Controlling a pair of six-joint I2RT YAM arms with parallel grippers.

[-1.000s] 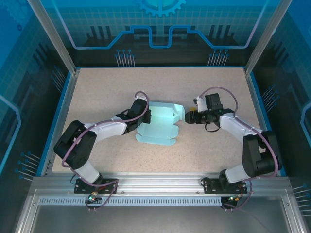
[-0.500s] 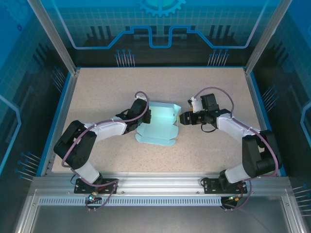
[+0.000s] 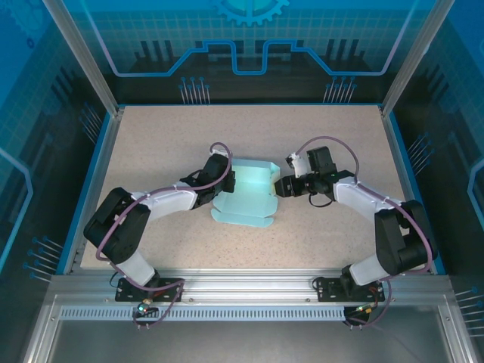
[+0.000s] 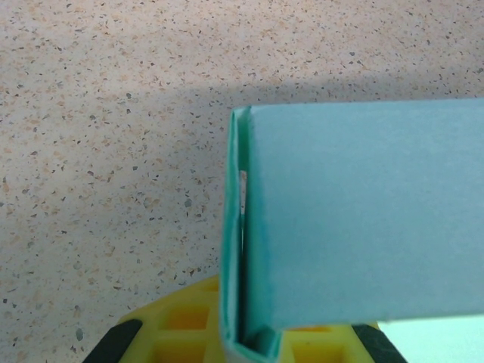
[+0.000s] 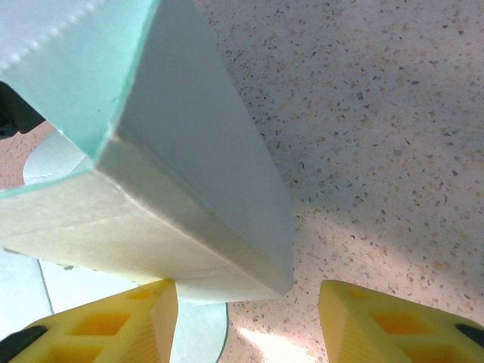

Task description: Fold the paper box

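Note:
The paper box (image 3: 246, 193) is pale light-blue card, partly folded, lying mid-table with its back and side walls raised and a flap flat toward the front. My left gripper (image 3: 225, 181) is shut on its left wall; in the left wrist view the doubled wall (image 4: 236, 249) runs down between the yellow fingers (image 4: 185, 333). My right gripper (image 3: 279, 187) is open at the box's right end. In the right wrist view a box corner (image 5: 227, 227) reaches in between the yellow fingertips (image 5: 386, 321), its tip just short of the right one.
The speckled beige tabletop (image 3: 166, 136) is bounded by a blue rim (image 3: 98, 174) and metal frame posts (image 3: 79, 53). A metal rail (image 3: 249, 291) runs along the near edge by the arm bases.
My right gripper has slid left up to the box's right end, and its jaws have narrowed slightly. The left arm and the box have stayed put.

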